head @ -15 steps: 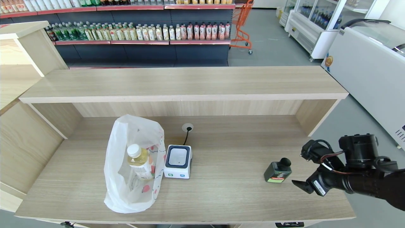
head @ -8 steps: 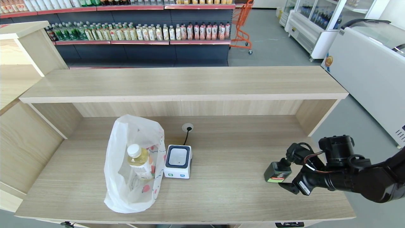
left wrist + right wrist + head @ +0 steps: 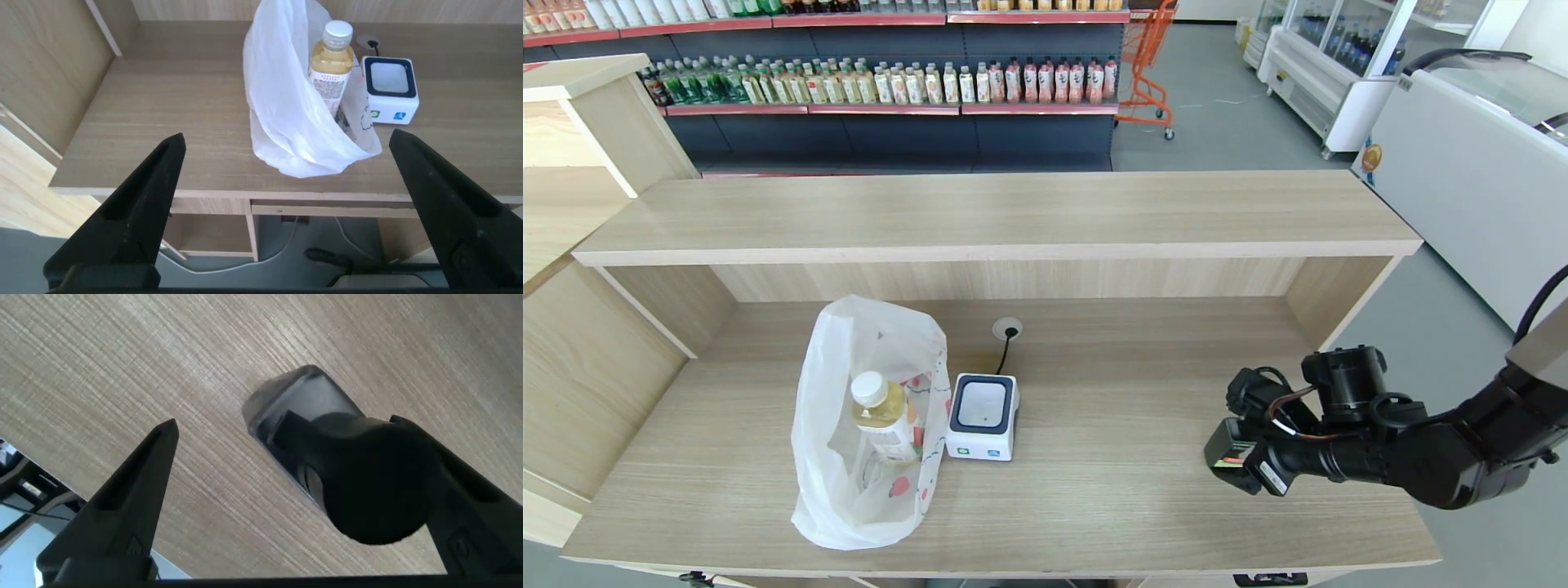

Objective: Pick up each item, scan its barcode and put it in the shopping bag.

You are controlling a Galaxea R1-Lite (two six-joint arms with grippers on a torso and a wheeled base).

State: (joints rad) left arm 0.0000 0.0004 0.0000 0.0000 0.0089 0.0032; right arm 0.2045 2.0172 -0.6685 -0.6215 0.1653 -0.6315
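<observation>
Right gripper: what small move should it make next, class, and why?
Probably close the fingers. The right gripper is open, with one finger on either side of the dark bottle, which stands on the counter and is not yet gripped.

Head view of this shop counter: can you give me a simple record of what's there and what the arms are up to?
Counter: light wood, raised ledge behind
Shopping bag: white plastic, standing open on the robot's left side
In the bag: upright drink bottle, pale yellow, white cap
Scanner: small white box just right of the bag, cabled
Item to scan: small dark bottle, black cap, on the right side
Right gripper: open, a finger on either side of the dark bottle
Left gripper: open, holding nothing
</observation>
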